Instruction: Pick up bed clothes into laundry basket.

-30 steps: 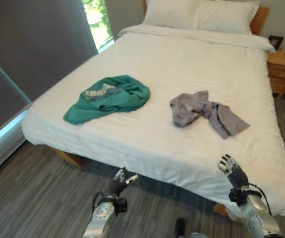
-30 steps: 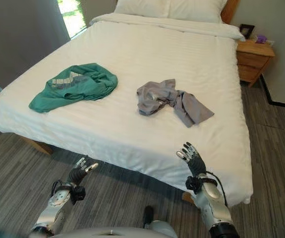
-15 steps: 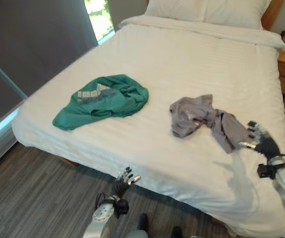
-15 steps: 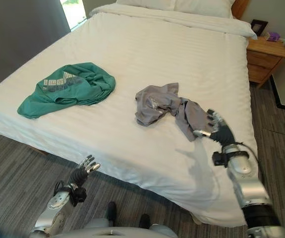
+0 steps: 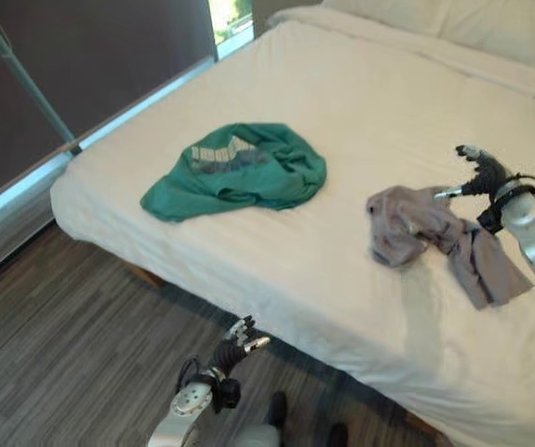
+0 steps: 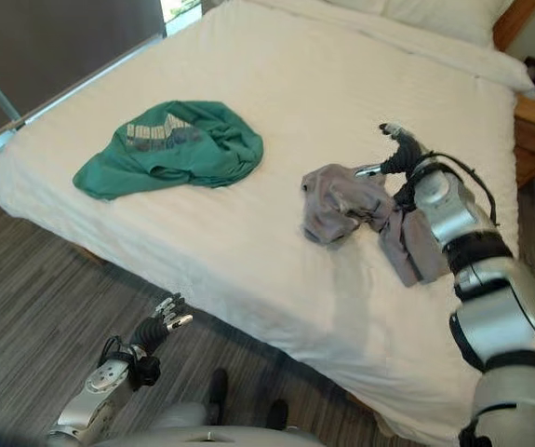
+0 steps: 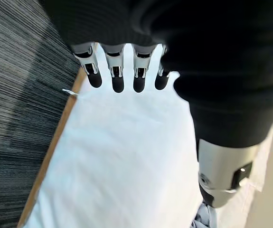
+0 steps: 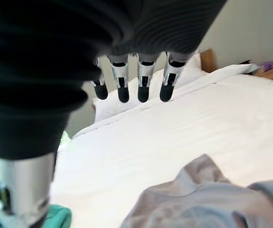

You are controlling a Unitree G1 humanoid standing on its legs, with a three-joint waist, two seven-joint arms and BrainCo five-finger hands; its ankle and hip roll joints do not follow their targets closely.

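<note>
Over the grey garment [image 6: 360,209], near the bed's right side, the right hand [image 6: 399,154] hovers with fingers straight and spread, holding nothing; its wrist view shows the fingers [image 8: 143,88] extended above the crumpled grey cloth [image 8: 207,199], apart from it. Left hand [image 6: 160,326] hangs low over the floor by the bed's edge, fingers relaxed and straight, empty. Step in hand looks like the reach for the first garment, no grasp yet. Next move likely calls for lowering the right hand onto the cloth and closing fingers round a bunched fold, since it lies loose and floppy. Green shirt [image 5: 239,172] lies well apart from the grey one, nearer the window side, untouched. Both bed clothes are on the bed; the task looks barely begun, and I cannot tell where the laundry basket stands. Bed [image 5: 341,84] has a white sheet, smooth, with pillows [image 6: 434,14] at the head. Dark striped floor [image 5: 72,326], a window wall [image 5: 81,65] alongside, a wooden nightstand [image 6: 532,121] at the far corner.
</note>
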